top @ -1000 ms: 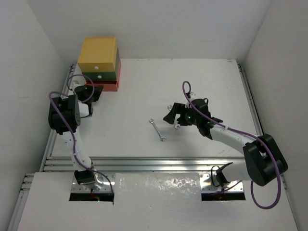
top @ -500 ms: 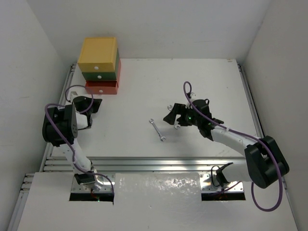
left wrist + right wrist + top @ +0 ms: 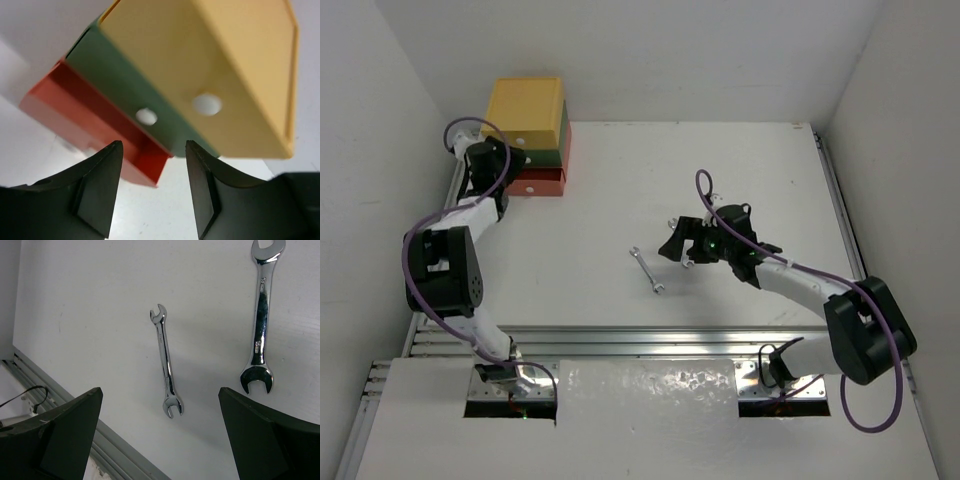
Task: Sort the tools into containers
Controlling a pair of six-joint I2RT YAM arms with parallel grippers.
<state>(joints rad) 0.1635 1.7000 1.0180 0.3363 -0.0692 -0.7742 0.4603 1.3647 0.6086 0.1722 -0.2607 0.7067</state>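
Observation:
The containers are three stacked drawers at the back left: yellow [image 3: 525, 108] on top, dark green [image 3: 546, 158] in the middle, red-orange [image 3: 544, 182] at the bottom. The red-orange drawer [image 3: 120, 132] stands pulled out. My left gripper [image 3: 510, 166] hovers open just in front of the stack with nothing between its fingers [image 3: 102, 185]. A white knob [image 3: 146, 116] shows on the green front. Two silver wrenches lie on the table: a small one [image 3: 647, 270] [image 3: 165, 367] and a larger one [image 3: 260, 315]. My right gripper [image 3: 680, 250] hangs wide open above them.
The side walls close in on the left and right of the white table [image 3: 720, 170]. A metal rail [image 3: 620, 338] runs along the near edge. A purple cable [image 3: 705, 195] loops over the right arm.
The left gripper shut near the red-orange drawer, drew back, then opened and moved up to the front of the stack. The right arm has barely moved.

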